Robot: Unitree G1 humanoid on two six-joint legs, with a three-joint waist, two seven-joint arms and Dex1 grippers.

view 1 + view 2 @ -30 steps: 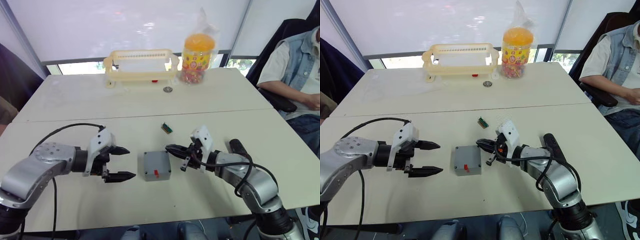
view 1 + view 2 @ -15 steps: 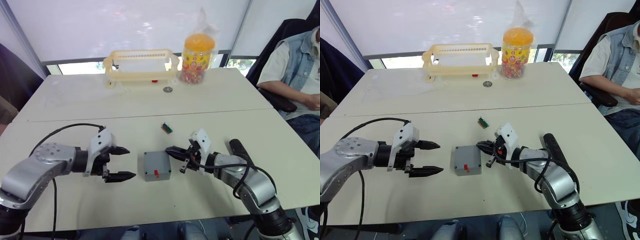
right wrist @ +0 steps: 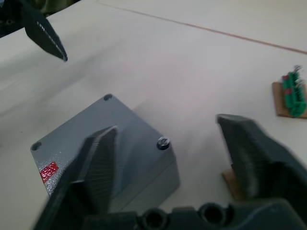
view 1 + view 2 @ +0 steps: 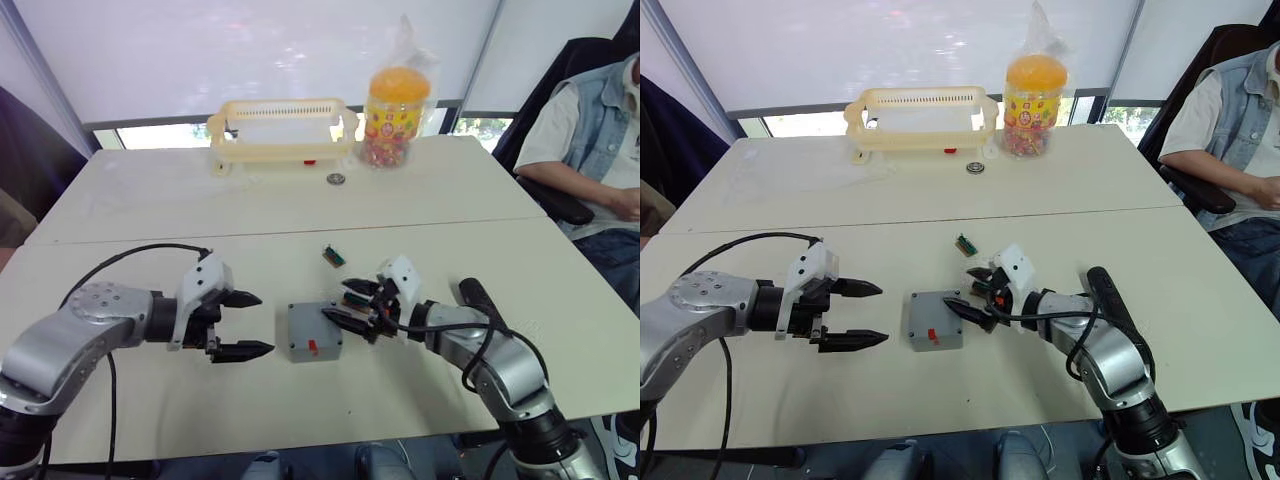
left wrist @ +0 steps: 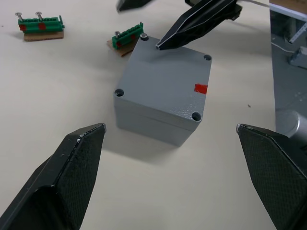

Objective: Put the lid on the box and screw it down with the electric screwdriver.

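Lid (image 5: 165,81) already seated on box (image 5: 153,125), flush, all four corner holes visible; red mark on the lid top midway along the near edge. Assembly sits mid-desk (image 4: 300,400), between the two end effectors. One corner hole looks to carry a screw head (image 3: 163,142); the other three look empty, hard to confirm.

Right end effector (image 4: 352,303) spread, pinching nothing; lower fingertip (image 5: 160,45) right at the lid's far corner, touching or just above, can't tell which. Left end effector (image 4: 245,325) spread wide, empty, just beside the box on the opposite side, not touching.

Electric screwdriver: likely the black cylinder (image 4: 1102,288) on the desk behind the right forearm, mostly hidden by cabling, not certain.

Small green terminal block (image 4: 334,257) on a brown base near the box's far side, apart from it; another one (image 5: 40,28) farther off.

Judgement for this step:
- Clamp box sides with left end effector first, so torque doesn't spin it on the desk.
- Keep right fingertip pressure straight down on the lid; sideways push risks sliding it off register.
- Pull right end effector back, fetch the driver, bit vertical over a hole before spinning.
- Watch the near terminal block when reaching round.
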